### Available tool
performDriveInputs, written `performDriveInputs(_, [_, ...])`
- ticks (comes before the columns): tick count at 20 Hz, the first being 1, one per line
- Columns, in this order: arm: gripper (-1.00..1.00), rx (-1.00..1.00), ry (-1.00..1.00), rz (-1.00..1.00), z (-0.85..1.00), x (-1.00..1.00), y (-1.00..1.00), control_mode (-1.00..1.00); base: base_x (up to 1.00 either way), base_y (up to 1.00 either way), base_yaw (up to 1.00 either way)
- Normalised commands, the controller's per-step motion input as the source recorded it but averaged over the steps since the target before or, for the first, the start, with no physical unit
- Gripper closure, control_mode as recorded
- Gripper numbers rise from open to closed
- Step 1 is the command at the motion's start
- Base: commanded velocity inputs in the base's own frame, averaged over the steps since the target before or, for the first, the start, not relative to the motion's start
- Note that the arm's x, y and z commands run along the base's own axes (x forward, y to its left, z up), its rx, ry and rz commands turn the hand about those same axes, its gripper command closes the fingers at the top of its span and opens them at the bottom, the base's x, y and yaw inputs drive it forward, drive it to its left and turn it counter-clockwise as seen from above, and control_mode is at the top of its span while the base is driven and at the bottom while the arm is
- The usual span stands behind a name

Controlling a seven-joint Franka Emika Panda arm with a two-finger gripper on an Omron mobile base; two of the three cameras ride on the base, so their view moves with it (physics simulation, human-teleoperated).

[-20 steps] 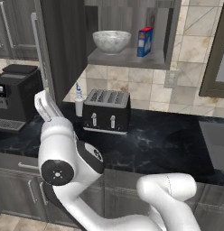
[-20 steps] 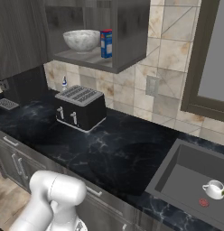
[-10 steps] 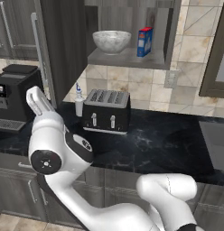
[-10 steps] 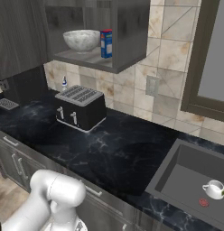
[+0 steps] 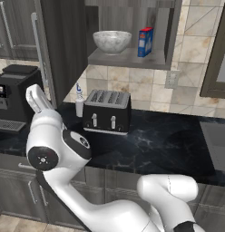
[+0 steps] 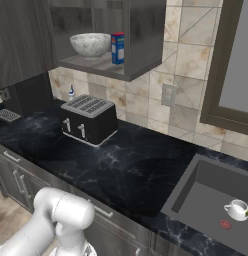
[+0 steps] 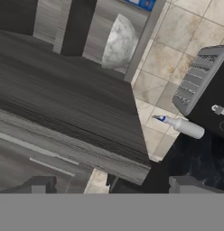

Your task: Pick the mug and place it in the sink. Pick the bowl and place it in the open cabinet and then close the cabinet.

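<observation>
The wide speckled bowl [image 5: 112,41] [image 6: 91,44] [image 7: 119,43] rests on the shelf of the open cabinet [image 5: 132,58] [image 6: 142,35]. Its door [image 5: 60,50] [image 7: 64,103] stands swung out to the left, with a slim silver handle [image 5: 39,50]. Far to the right, the small white mug [image 6: 237,209] sits upright in the dark sink [image 6: 201,182], beside the red drain mark. My gripper [image 7: 114,185] is open and empty, just under the lower edge of the door. My hand [image 5: 38,97] points up, left of the toaster.
A black toaster [image 5: 106,111] [image 6: 88,119] and a small white bottle [image 5: 79,102] [image 7: 184,127] stand on the black counter under the cabinet. A coffee machine [image 5: 14,95] is at the left. A blue box [image 5: 145,42] shares the shelf with the bowl.
My arm has swung left and the hand has risen a little toward the open door's lower edge. The jaws stay open. Bowl and mug have not moved.
</observation>
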Motion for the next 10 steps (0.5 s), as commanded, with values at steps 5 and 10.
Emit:
performDriveInputs(5, [-1.00,0.01,0.00,-0.03,-0.03,0.15,0.14,-1.00,0.00,0.00,0.00])
performDriveInputs(10, [-1.00,0.00,-0.01,-0.04,0.00,0.26,0.01,-1.00,0.00,0.00,0.00])
